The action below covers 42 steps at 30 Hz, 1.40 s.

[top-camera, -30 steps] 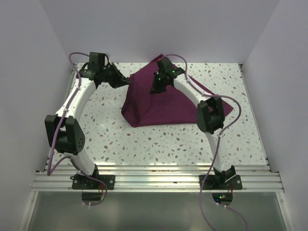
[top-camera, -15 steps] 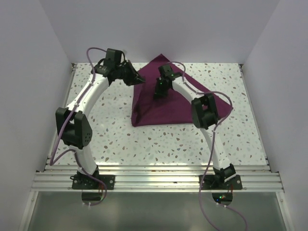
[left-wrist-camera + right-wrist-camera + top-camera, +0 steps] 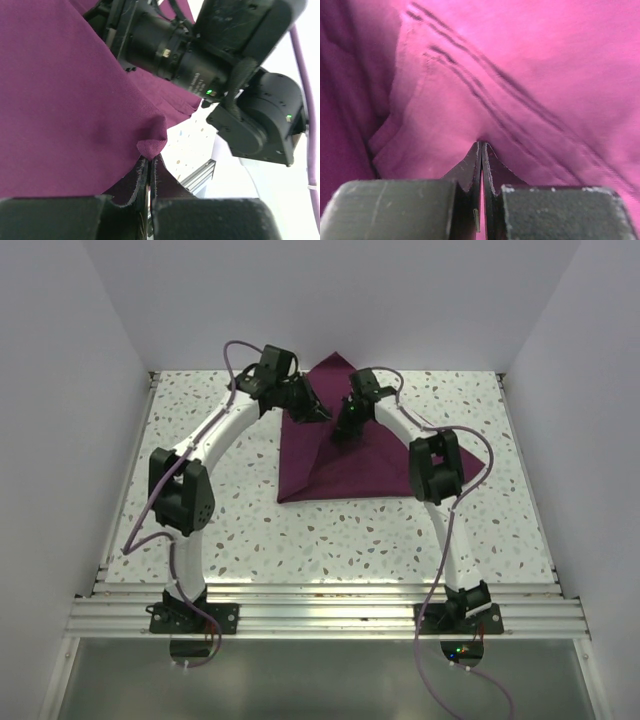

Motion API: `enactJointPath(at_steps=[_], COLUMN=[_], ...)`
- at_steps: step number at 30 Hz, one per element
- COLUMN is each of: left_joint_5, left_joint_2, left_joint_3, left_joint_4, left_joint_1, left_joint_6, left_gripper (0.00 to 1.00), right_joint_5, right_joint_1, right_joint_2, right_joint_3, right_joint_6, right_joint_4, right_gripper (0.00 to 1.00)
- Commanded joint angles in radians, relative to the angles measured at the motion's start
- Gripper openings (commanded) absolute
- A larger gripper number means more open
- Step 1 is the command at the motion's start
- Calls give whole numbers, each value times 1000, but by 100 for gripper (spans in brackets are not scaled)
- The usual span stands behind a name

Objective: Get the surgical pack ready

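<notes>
**A:** From above, what has changed in the last second?

**B:** The left gripper [image 3: 318, 416] has swung in from further left to the middle of the far side. It dragged the left flap of the purple cloth [image 3: 350, 468] with it, so the cloth's left corner now sits further right and the bundle is narrower. The right gripper [image 3: 343, 434] has shifted less, a little to the right and down to the table.

**A:** And how does the cloth look there?

**B:** It is a dark plum tent on the speckled table [image 3: 250, 525], right of centre. It peaks at the left gripper, close to the right one, and spreads out toward the near and right sides. What lies under it cannot be seen.

**A:** What about the left wrist view?

**B:** The left gripper [image 3: 148, 167] is clenched, with a small folded nub of cloth [image 3: 65, 100] pinched between its fingers. The fabric drapes smoothly on the left. The right arm [image 3: 200, 45] looms just beyond it, black with green lights.

**A:** And the right wrist view?

**B:** The right gripper [image 3: 481, 147] has its fingers pressed together, resting on the cloth [image 3: 545, 75] at the tips. A stitched hem runs diagonally across, and folds bunch on the left.
</notes>
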Motion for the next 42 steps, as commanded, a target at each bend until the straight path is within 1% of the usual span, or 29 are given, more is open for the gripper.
enactJointPath(at_steps=[1,5,12,19,26,30,39,42], left_joint_5=[9,14,29,49,57,54,69,83], left_joint_2=[24,63,145,217,254,277,356,379], left_joint_3=[60,97,162,228,229,234,303,317], left_joint_4=[22,29,51,68,77,86,112,143], left_joint_1=[-9,-18,-40,-74,-115,-115,-115,-115], left_joint_6=[-24,-38,-73,-101,-104,-105,-133,-145], left_gripper=[0,0,0,0,0,0,0,0], right_joint_5=[18,14,18,14,-14,-34,-38,-35], right_joint_1=[-26,-29,-24,-26,-26,-24,-24,-26], right_joint_2=[-76,-15,32,45,67,65,55,53], right_joint_3=[-11,-2,-48,-69,-61,-68,-78,-77], right_joint_6=[-36,-54,-44,-28,4,15,21,19], right_joint_4=[-31,-72,-65,-68,-59,-57,-57,-59], right_gripper=[0,0,0,0,0,0,0,0])
